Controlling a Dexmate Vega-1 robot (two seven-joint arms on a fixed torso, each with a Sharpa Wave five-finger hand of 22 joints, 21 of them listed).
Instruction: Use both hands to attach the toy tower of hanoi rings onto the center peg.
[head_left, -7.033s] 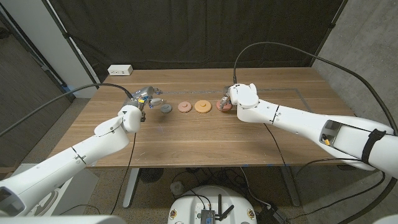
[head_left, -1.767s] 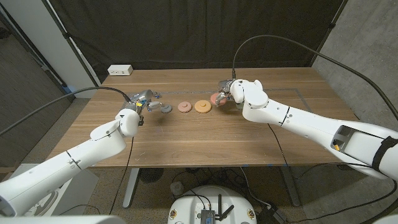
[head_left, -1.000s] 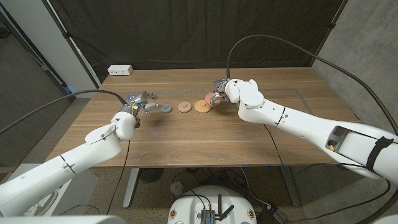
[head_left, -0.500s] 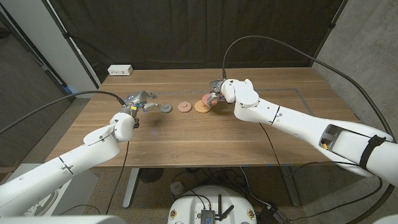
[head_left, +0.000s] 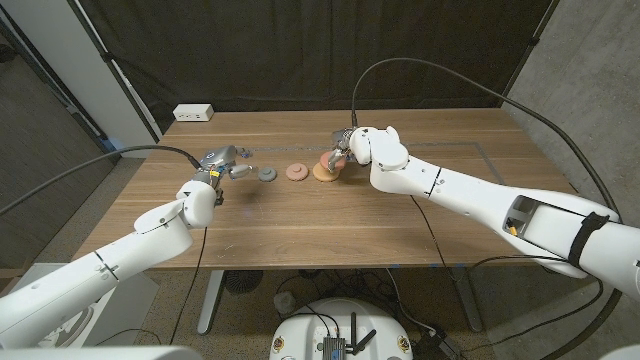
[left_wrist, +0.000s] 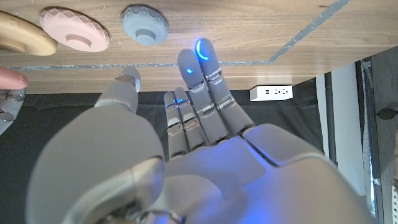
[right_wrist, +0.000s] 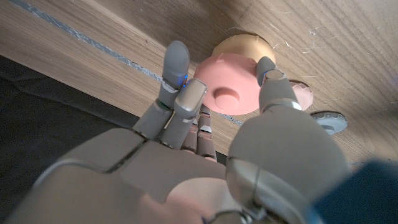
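Three toy pieces lie in a short row on the wooden surface (head_left: 300, 215): a grey ring (head_left: 266, 174), a pale pink ring (head_left: 295, 172) just beside it, and a tan ring (head_left: 322, 174) next along toward the robot's right. A fourth piece, a salmon-pink ring (head_left: 331, 160), is off the wood, pinched by the right robot hand (head_left: 347, 146). In the right wrist view that ring (right_wrist: 230, 88) sits between the thumb and the fingertips (right_wrist: 176, 61), directly over the tan ring (right_wrist: 248, 45); whether the two touch cannot be told.

The left robot hand (head_left: 222, 160) hovers near the grey ring, apart from it, holding nothing. In the left wrist view its fingers (left_wrist: 199, 59) are stretched out and slightly spread, one tip glowing blue, pointing toward the grey ring (left_wrist: 144, 23), with the pale pink ring (left_wrist: 74, 29) next to it.

No brand or writing can be read on any piece. No containers are in view.

A thin pale line is marked on the surface, running across the back on both its left and right halves. A white power strip (head_left: 193, 113) rests at the far left corner. Black curtain (head_left: 300, 50) hangs behind, with a grey concrete wall (head_left: 590, 80) to the right and carpet below.
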